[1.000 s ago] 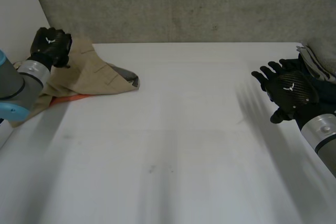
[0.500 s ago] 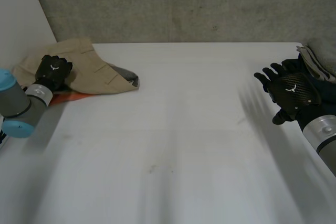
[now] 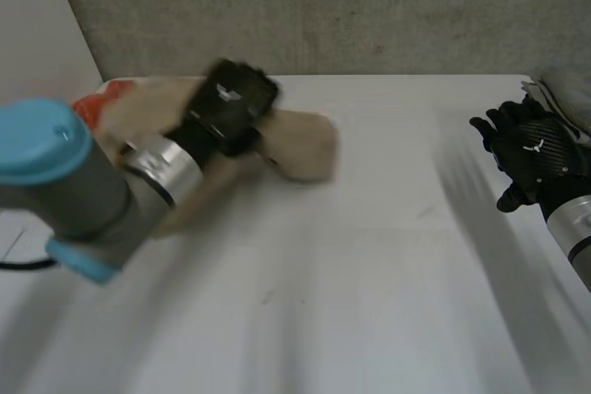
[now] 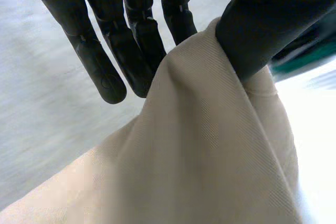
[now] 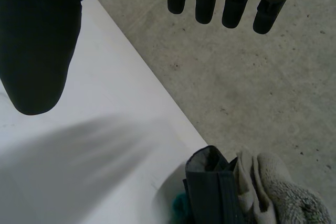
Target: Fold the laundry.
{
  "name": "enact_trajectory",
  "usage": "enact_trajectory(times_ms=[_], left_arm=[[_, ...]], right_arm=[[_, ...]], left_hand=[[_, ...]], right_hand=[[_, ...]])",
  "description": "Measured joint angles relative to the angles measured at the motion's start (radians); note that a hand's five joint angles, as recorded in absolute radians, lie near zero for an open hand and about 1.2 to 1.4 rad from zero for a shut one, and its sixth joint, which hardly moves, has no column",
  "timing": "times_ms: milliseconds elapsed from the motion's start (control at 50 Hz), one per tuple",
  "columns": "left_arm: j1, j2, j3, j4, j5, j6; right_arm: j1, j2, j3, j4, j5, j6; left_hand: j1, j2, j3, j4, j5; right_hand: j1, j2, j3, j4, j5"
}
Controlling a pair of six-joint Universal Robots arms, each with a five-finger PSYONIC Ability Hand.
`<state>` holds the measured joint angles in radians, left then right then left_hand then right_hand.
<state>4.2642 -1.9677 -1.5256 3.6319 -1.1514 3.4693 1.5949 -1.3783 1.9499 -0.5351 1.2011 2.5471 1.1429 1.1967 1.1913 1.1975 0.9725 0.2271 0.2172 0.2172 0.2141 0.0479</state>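
At upper left, the left hand (image 3: 231,103) pinches a beige twill cloth (image 3: 305,145) between thumb and fingers over the white table (image 3: 369,274). I'd lay it flat mid-table before releasing. At right, the right hand (image 3: 536,149) hangs empty, fingers spread.

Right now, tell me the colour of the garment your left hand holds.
Plain beige woven garment, pinched by the left hand; clearest in the left wrist view.
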Motion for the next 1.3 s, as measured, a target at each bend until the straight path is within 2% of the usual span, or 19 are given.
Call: enact_trajectory(times_ms=[120, 180, 200, 240, 280, 300, 360, 460, 540, 660, 740, 800, 880, 1000, 1060, 1120, 1160, 1200, 1300], left_arm=[[-0.168, 0.008, -0.128, -0.007, 0.060, 0.004], [-0.233, -0.020, -0.150, -0.018, 0.070, 0.010], [-0.250, -0.028, -0.153, -0.024, 0.071, 0.013], [-0.271, -0.037, -0.154, -0.037, 0.069, 0.021], [-0.271, -0.037, -0.154, -0.037, 0.069, 0.021], [-0.279, -0.024, -0.154, -0.058, 0.061, 0.035], [-0.270, 0.014, -0.157, -0.083, 0.043, 0.048], [-0.206, 0.155, -0.180, -0.140, -0.067, 0.054], [-0.137, 0.282, -0.221, -0.182, -0.217, 0.045], [-0.049, 0.399, -0.309, -0.239, -0.443, -0.006], [-0.006, 0.427, -0.377, -0.288, -0.540, -0.062], [0.029, 0.429, -0.426, -0.326, -0.566, -0.099], [0.073, 0.420, -0.474, -0.358, -0.555, -0.128], [0.131, 0.349, -0.498, -0.369, -0.445, -0.135], [0.146, 0.295, -0.489, -0.368, -0.382, -0.131], [0.152, 0.247, -0.477, -0.367, -0.343, -0.127], [0.154, 0.211, -0.465, -0.366, -0.325, -0.125], [0.153, 0.184, -0.453, -0.365, -0.319, -0.123], [0.150, 0.140, -0.421, -0.360, -0.318, -0.121]], right_arm=[[-0.007, -0.014, -0.004, 0.036, 0.000, 0.000], [-0.010, -0.015, -0.004, 0.042, -0.004, 0.001], [-0.011, -0.015, -0.004, 0.043, -0.005, 0.001], [-0.011, -0.014, -0.004, 0.044, -0.008, 0.001], [-0.011, -0.014, -0.004, 0.044, -0.008, 0.001], [-0.011, -0.013, -0.007, 0.045, -0.010, 0.000], [-0.009, -0.012, -0.016, 0.050, -0.011, -0.001], [0.016, -0.010, -0.098, 0.131, -0.018, -0.001], [0.087, 0.015, -0.230, 0.263, -0.056, 0.001], [0.224, 0.170, -0.520, 0.483, -0.147, 0.023], [0.298, 0.301, -0.689, 0.569, -0.203, 0.036], [0.348, 0.406, -0.798, 0.610, -0.242, 0.041], [0.400, 0.514, -0.885, 0.633, -0.271, 0.043], [0.462, 0.625, -0.940, 0.635, -0.266, 0.043], [0.482, 0.665, -0.963, 0.631, -0.249, 0.043], [0.494, 0.693, -0.986, 0.623, -0.223, 0.044], [0.499, 0.704, -1.003, 0.614, -0.198, 0.044], [0.501, 0.698, -1.010, 0.607, -0.180, 0.045], [0.497, 0.613, -0.977, 0.595, -0.131, 0.050]], left_hand=[[0.000, -0.002, -0.002, -0.002, 0.000], [-0.056, -0.093, -0.079, -0.085, -0.040], [-0.251, -0.289, -0.281, -0.271, -0.216], [-0.504, -0.530, -0.518, -0.522, -0.471], [-0.504, -0.530, -0.518, -0.522, -0.471], [-0.636, -0.667, -0.658, -0.672, -0.627], [-0.675, -0.720, -0.709, -0.730, -0.684], [-0.755, -0.821, -0.815, -0.829, -0.788], [-0.798, -0.868, -0.861, -0.874, -0.832], [-0.866, -0.926, -0.920, -0.930, -0.890], [-0.866, -0.926, -0.920, -0.930, -0.890], [-0.866, -0.926, -0.920, -0.930, -0.890], [-0.866, -0.926, -0.920, -0.930, -0.890], [-0.866, -0.926, -0.920, -0.930, -0.890], [-0.866, -0.925, -0.919, -0.930, -0.890], [-0.862, -0.923, -0.917, -0.927, -0.877], [-0.862, -0.923, -0.917, -0.927, -0.868], [-0.862, -0.923, -0.917, -0.927, -0.868], [-0.813, -0.869, -0.866, -0.868, -0.812]], right_hand=[[0.000, 0.000, 0.000, 0.000, 0.000], [0.000, 0.000, 0.000, 0.000, 0.000], [0.000, 0.000, 0.000, 0.000, 0.000], [0.000, 0.000, 0.000, 0.000, 0.000], [0.000, 0.000, 0.000, 0.000, 0.000], [0.000, 0.000, 0.000, 0.000, 0.000], [0.000, 0.000, 0.000, 0.000, 0.000], [0.000, 0.000, 0.000, 0.000, 0.000], [0.000, 0.000, 0.000, 0.000, 0.000], [0.000, 0.000, 0.000, 0.000, 0.000], [0.000, 0.000, 0.000, 0.000, 0.000], [0.000, 0.000, 0.000, 0.000, 0.000], [0.000, 0.000, 0.000, 0.000, 0.000], [0.016, 0.014, 0.024, 0.026, 0.021], [0.170, 0.180, 0.182, 0.175, 0.172], [0.559, 0.561, 0.554, 0.554, 0.518], [0.837, 0.887, 0.870, 0.875, 0.832], [0.885, 0.956, 0.939, 0.959, 0.913], [0.885, 0.956, 0.941, 0.977, 0.914]])
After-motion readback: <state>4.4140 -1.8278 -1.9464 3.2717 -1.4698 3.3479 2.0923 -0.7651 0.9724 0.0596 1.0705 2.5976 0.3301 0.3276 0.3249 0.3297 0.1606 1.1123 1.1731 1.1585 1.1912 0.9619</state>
